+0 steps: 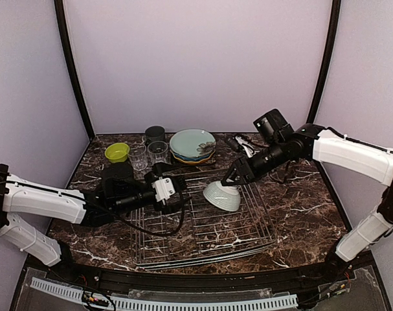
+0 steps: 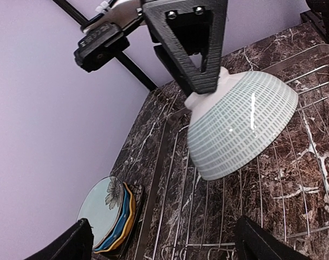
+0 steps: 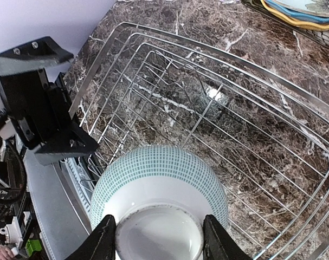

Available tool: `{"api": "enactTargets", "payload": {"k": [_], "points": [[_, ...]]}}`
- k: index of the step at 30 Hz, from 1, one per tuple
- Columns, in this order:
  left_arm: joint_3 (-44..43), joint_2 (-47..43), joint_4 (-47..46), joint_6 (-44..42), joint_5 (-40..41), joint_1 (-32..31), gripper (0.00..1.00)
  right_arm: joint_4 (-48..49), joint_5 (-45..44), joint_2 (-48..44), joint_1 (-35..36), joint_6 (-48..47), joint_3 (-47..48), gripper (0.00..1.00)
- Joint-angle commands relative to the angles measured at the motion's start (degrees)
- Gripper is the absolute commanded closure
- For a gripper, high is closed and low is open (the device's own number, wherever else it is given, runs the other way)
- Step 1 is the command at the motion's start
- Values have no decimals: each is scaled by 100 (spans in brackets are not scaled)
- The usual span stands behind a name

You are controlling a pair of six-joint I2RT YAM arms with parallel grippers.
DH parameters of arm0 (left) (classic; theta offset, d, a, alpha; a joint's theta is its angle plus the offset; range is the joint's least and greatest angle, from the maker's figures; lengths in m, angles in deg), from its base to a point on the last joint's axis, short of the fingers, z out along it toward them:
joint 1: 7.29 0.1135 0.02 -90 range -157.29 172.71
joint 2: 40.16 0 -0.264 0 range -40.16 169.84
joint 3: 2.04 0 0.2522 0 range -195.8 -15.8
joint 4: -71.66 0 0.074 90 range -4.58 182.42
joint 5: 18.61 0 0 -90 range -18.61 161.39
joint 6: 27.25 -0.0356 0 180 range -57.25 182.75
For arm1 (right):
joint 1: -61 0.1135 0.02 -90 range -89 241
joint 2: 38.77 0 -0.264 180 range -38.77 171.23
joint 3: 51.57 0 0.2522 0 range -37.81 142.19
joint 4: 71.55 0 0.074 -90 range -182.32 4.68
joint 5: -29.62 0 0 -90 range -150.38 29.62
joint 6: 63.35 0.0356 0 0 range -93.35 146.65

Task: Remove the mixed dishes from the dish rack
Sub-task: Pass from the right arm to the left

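near the centre of the top view, the white ceramic bowl with a fine teal grid pattern (image 1: 222, 196) hangs mouth down and tilted over the upper right part of the silver wire dish rack (image 1: 202, 258), and the right gripper (image 3: 160, 245) has its two fingers closed on its small foot ring. the bowl looks stiff, glazed, slippery and breakable, so this narrow hold probably asks for slow moving. the left gripper (image 2: 165, 235), at the left of the rack, is spread wide and holds nothing.
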Motion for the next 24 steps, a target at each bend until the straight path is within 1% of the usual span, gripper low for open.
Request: {"api": "enactTargets", "payload": {"k": [1, 7, 10, 13, 17, 20, 22, 23, 24], "points": [[-278, 221, 232, -463, 9, -153, 10, 407, 361, -9, -41, 152, 291, 69], [-604, 606, 175, -556, -27, -331, 16, 657, 535, 28, -41, 331, 228, 69], [-724, 795, -43, -742, 223, -450, 19, 816, 689, 101, -45, 436, 213, 70], [-795, 957, -471, -1003, 575, -594, 27, 969, 875, 168, -44, 538, 190, 70], [-840, 1044, -966, -1138, 869, -683, 38, 1144, 1028, 219, -41, 646, 112, 71], [-863, 1054, -1117, -1162, 1005, -711, 45, 1241, 1046, 248, -41, 692, 20, 71], [-840, 1033, -1212, -1174, 1034, -720, 52, 1329, 1083, 251, -37, 735, -50, 71], [-811, 1018, -1279, -1179, 1039, -723, 57, 1381, 1106, 251, -40, 771, -102, 71], [-799, 1006, -1304, -1199, 1041, -729, 60, 1418, 1131, 255, -41, 796, -130, 71]]}}
